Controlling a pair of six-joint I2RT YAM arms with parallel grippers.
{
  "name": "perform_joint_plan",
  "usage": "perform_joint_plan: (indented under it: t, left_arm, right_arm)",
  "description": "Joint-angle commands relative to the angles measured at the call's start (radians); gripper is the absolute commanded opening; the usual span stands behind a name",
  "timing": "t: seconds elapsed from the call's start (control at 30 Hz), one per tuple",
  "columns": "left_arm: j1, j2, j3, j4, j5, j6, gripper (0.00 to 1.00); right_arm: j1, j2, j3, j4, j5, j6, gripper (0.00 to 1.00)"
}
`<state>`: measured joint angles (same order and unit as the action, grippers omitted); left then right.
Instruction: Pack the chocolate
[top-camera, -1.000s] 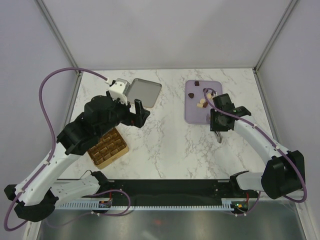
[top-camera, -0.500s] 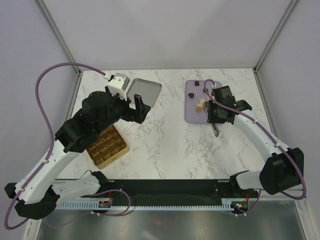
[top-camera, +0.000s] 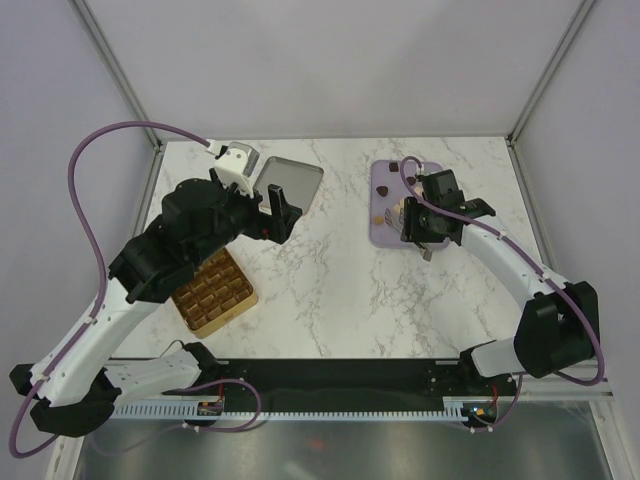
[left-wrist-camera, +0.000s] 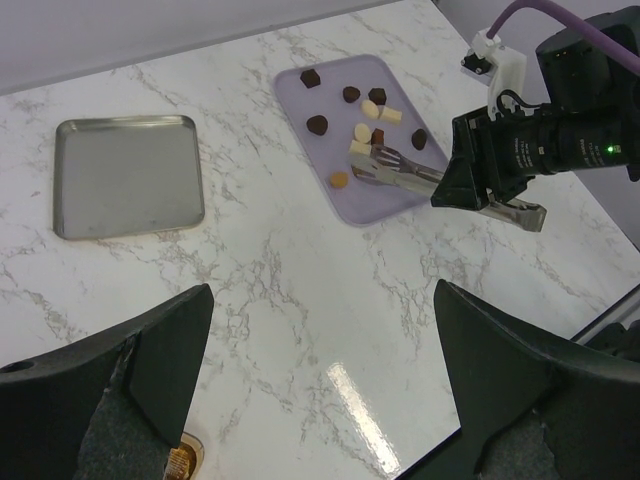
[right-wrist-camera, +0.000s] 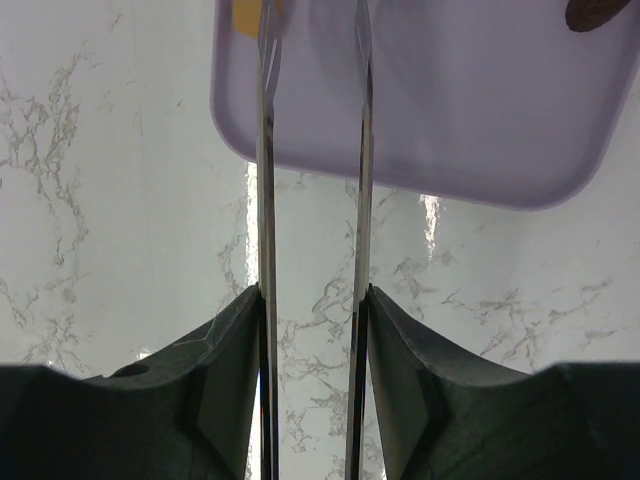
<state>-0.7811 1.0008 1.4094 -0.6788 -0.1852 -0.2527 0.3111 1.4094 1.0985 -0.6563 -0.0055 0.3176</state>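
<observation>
The chocolate (left-wrist-camera: 317, 124) is several tiny dark brown and cream pieces scattered on a lilac tray (left-wrist-camera: 400, 200). It also shows in the top view (top-camera: 383, 190). My right gripper (top-camera: 420, 226) is shut on metal tongs (left-wrist-camera: 400, 172), whose two blades are still apart. The tong tips hover over the tray's near part beside a cream piece (left-wrist-camera: 358, 147). In the right wrist view the blades (right-wrist-camera: 265, 150) run between my fingers (right-wrist-camera: 312, 300) out over the tray (right-wrist-camera: 450, 110), with a tan piece (right-wrist-camera: 250, 15) at the left blade. My left gripper (top-camera: 278, 213) is open and empty above the table (left-wrist-camera: 320, 380).
A gold box with brown grid compartments (top-camera: 213, 292) lies at the front left, partly under the left arm. A flat silver tray (top-camera: 295, 183) lies at the back left, and also shows in the left wrist view (left-wrist-camera: 127, 175). Marble table between them.
My right gripper has carried the tongs back and to the left, from the tray's near edge to over the tray. The left arm has drawn back slightly.
</observation>
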Motion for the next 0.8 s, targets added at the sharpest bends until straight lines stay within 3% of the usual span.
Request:
perform_joint_plan:
  t: [0.0,0.33,0.77]
  left_arm:
    - [0.000,-0.005,0.016,0.007,-0.011,0.036,1.00]
    - [0.000,-0.024,-0.007,0.007,-0.017,0.030,1.00]
    - [0.000,-0.048,-0.017,0.002,-0.016,0.027,1.00]
  right_arm:
    - [0.003,0.010,-0.011,0.099,-0.056,-0.006,0.52]
    - [0.028,0.069,-0.003,0.132,-0.063,-0.015,0.52]
    - [0.051,0.025,-0.031,0.098,-0.054,-0.008,0.52]
